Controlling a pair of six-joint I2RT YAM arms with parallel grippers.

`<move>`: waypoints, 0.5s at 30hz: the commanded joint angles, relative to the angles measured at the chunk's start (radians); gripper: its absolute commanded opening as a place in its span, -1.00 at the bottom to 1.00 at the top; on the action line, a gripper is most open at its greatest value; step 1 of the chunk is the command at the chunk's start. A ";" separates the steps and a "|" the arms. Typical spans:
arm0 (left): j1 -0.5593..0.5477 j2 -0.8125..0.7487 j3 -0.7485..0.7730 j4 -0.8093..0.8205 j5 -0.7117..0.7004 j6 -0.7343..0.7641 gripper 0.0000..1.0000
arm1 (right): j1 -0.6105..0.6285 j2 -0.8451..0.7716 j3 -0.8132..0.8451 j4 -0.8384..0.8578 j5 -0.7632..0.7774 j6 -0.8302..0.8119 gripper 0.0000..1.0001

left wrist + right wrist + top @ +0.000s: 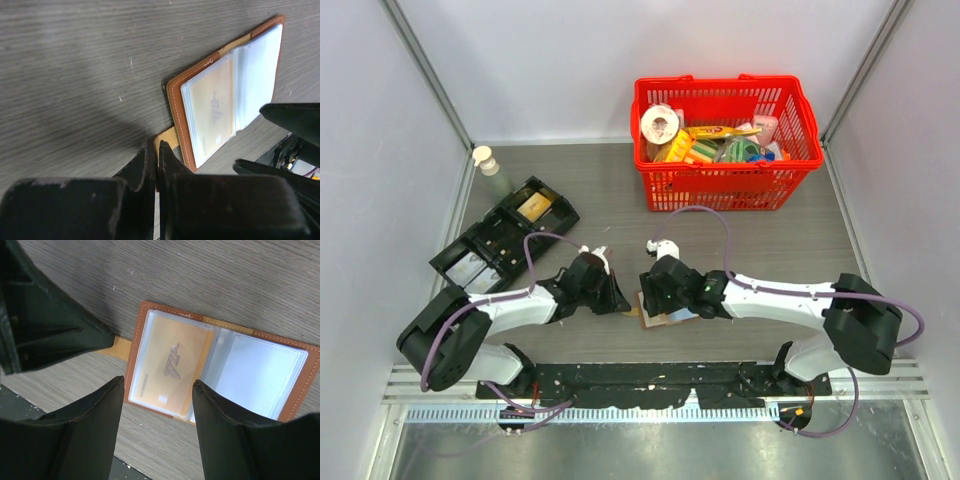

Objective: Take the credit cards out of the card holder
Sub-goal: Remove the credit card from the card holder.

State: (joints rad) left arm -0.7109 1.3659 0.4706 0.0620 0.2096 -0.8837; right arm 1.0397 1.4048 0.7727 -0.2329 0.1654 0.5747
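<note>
The brown leather card holder (663,317) lies open on the table between my two grippers. Its pale clear sleeves face up, and an orange card (172,365) sits in the left sleeve. The holder (227,95) and the card (212,107) also show in the left wrist view. My left gripper (158,148) is shut on the holder's closing tab (168,136) at its left edge. My right gripper (158,382) is open and hovers just above the near edge of the holder (260,375), with the card between its fingers in that view.
A red basket (720,86) full of groceries stands at the back right. A black compartmented tray (505,235) lies at the left, with a small bottle (486,160) behind it. A black rail (640,380) runs along the near edge.
</note>
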 commanded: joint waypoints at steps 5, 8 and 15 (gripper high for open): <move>-0.047 -0.059 -0.070 0.107 -0.049 -0.084 -1.00 | 0.095 0.138 0.129 -0.115 0.190 -0.007 0.32; -0.055 -0.064 -0.076 0.111 -0.053 -0.086 -1.00 | 0.121 0.183 0.155 -0.140 0.224 0.004 0.32; -0.055 -0.073 -0.086 0.101 -0.055 -0.077 -1.00 | 0.148 0.237 0.185 -0.198 0.298 0.016 0.23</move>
State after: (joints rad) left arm -0.7601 1.3186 0.3969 0.1394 0.1753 -0.9638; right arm 1.1797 1.6470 0.9230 -0.3912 0.3794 0.5743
